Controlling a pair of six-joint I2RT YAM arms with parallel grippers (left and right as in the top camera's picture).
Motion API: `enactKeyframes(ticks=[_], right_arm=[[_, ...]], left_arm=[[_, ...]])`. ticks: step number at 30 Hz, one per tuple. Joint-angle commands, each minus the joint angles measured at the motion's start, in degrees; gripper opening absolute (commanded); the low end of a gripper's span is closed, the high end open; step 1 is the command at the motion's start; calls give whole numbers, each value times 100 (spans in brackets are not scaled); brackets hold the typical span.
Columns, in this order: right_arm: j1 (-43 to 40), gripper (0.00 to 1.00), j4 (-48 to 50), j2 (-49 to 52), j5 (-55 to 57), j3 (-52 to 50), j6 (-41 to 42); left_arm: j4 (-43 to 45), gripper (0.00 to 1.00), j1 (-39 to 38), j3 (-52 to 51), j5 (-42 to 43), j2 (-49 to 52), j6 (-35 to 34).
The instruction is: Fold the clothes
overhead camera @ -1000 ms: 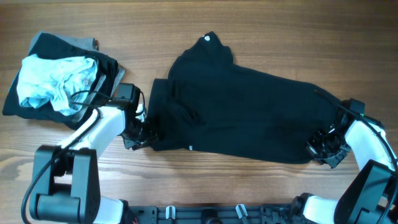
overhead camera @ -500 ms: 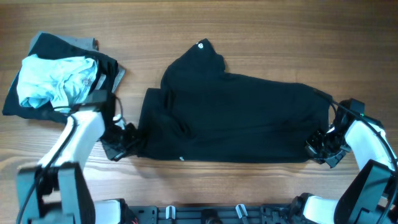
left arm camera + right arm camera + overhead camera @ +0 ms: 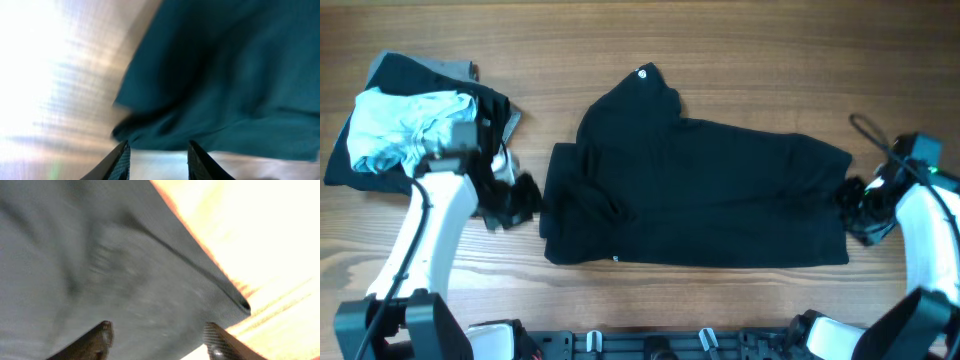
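- Wooden table (image 3: 770, 60), overhead: the black garment (image 3: 700, 195) lies spread at centre. The left claw (image 3: 518, 200) and right claw (image 3: 857, 200) have backed off its ends, but its left is still bunched, so smoothing looks unfinished. At far left a clothes pile (image 3: 410, 130) crowds the edge; bare wood elsewhere.
- Left wrist: claw released, empty, garment's edge just ahead.
- Right wrist: claw spread, empty, at the garment's corner.

Wooden table (image 3: 740, 40), horizontal grain, warm even light

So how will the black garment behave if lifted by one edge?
Likely floppy: the black garment lies flat with soft creases, so a lifted edge should sag. Probably light, since it looks thin. Pushing may bunch it, as at its left edge.
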Motion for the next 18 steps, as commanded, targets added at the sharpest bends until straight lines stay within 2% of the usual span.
enactKeyframes(ticks=[1, 6, 10, 13, 18], right_arm=[[-24, 68, 144, -459, -568, 632, -326], [-24, 70, 544, -669, -1497, 682, -553], [-24, 69, 625, -658, -1657, 682, -542], [-24, 70, 623, -658, -1652, 680, -544], [-24, 70, 623, -658, -1655, 675, -533]], left_arm=[[616, 36, -94, 1215, 260, -59, 649], [2636, 38, -516, 1521, 251, 109, 793], [4011, 43, -863, 1637, 254, 920, 796], [4216, 43, -1075, 2317, 262, 2031, 1075], [3626, 48, -1543, 4201, 251, 3888, 1987]])
